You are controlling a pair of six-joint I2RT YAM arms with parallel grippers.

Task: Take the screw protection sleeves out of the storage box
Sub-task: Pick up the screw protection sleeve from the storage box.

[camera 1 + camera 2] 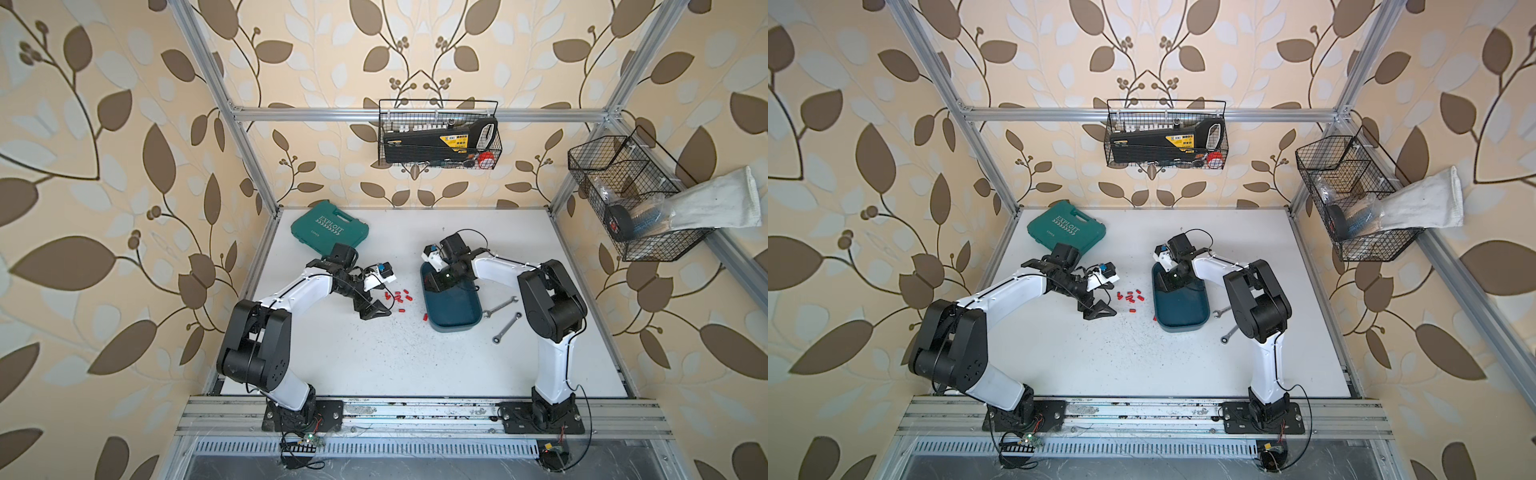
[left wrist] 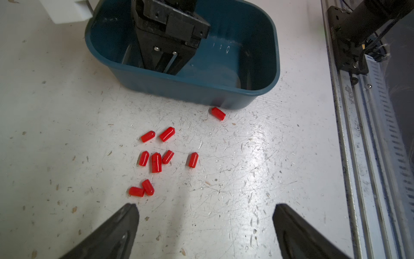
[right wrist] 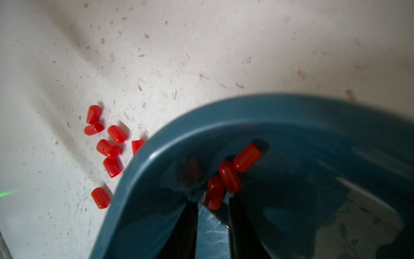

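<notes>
Nearest item: my left gripper point(image 2: 205, 205), jaws spread wide over the scuffed white table point(image 2: 67, 101). Just past its fingertips lie eight screw protection sleeves point(image 2: 156, 162), red, loose on the table, all on their sides, some touching. A lone sleeve point(image 2: 218, 113) lies apart from them, just beside the outer wall of the storage box point(image 2: 179, 89).

In both top views the loose group sits at 9 o'clock of the box. The lone sleeve is at about 8 o'clock, near a corner.

My right gripper point(image 3: 211, 203) reaches down inside the box at its 12 o'clock end. Three more sleeves show inside the box, touching in a chain. The jaws stand a narrow gap apart about the end of the nearest one. Whether they pinch it I cannot tell, as the view is blurred.

Two spanners point(image 1: 500, 306) lie at 3 o'clock of the box. A green case point(image 1: 330, 226) lies at 11 o'clock on the table.
</notes>
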